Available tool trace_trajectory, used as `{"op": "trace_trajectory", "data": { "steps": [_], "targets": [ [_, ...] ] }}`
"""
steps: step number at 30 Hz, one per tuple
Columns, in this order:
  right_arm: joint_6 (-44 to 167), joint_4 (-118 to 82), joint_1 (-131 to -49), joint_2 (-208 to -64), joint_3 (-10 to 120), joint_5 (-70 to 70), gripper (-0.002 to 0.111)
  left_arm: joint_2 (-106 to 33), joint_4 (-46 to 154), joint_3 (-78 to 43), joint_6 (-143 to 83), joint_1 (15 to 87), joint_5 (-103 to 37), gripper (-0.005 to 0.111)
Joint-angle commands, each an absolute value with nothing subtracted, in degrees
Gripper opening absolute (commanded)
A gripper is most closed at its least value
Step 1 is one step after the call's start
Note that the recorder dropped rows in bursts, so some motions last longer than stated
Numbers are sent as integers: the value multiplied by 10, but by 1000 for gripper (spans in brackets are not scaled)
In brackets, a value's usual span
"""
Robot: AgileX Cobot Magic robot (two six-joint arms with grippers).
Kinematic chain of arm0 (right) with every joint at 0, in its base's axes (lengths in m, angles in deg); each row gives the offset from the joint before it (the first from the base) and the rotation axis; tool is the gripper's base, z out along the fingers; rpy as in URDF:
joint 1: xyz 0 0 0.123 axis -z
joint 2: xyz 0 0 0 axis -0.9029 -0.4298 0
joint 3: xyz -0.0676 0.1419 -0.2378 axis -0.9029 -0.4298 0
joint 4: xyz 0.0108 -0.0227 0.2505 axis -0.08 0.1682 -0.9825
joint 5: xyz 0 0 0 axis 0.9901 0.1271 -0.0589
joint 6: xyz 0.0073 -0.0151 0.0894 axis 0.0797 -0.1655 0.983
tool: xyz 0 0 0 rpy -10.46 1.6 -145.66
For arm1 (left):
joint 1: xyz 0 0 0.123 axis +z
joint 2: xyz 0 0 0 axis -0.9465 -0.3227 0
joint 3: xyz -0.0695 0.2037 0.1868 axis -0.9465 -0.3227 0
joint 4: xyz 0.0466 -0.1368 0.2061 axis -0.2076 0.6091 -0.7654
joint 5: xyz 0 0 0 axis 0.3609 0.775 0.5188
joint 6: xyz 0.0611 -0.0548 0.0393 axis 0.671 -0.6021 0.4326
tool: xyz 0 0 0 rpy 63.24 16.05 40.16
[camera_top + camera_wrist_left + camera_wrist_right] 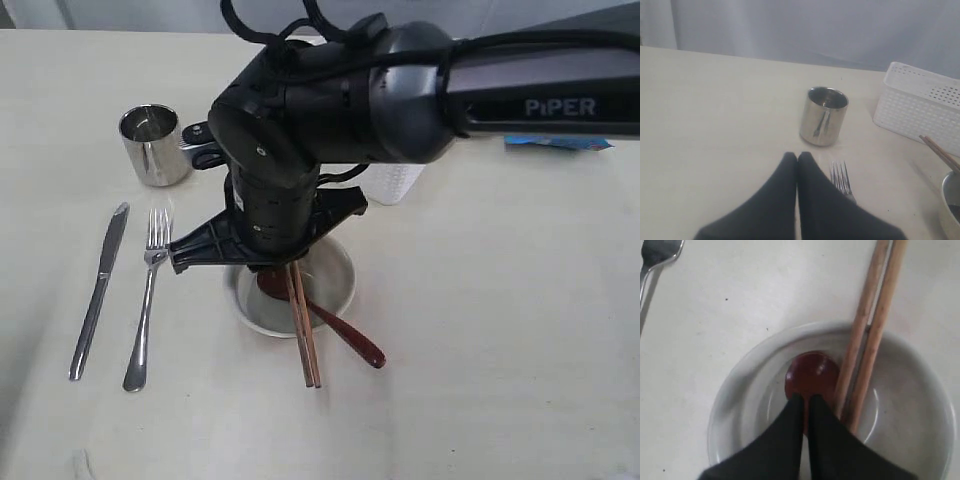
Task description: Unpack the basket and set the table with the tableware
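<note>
Two wooden chopsticks [880,325] rest across the pale round bowl [740,365]. The right gripper [805,397], closed on the red spoon near its head, could bump them and roll them off.

A pale cream worktop [520,380] with faint wood grain fills nearly the whole exterior view. Only a narrow strip of white wall [120,12] shows along the top edge at upper left. The left wrist camera shows a plain grey-white backdrop [790,30] with soft vertical folds behind the worktop's far edge, wall or curtain unclear. The light is soft and even, with faint shadows
</note>
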State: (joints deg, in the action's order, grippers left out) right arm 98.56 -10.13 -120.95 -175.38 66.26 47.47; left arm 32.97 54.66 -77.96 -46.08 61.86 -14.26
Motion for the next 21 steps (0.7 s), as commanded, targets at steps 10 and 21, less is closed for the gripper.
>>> {"op": "trace_trajectory", "data": {
  "steps": [10,21],
  "targets": [
    [975,-107,-1193,-1724,666,458,4,332,549,-781,-460,619,-148,0],
    [880,-26,-1089,-1557,666,487,4,332,548,-781,-460,619,-149,0]
  ]
}}
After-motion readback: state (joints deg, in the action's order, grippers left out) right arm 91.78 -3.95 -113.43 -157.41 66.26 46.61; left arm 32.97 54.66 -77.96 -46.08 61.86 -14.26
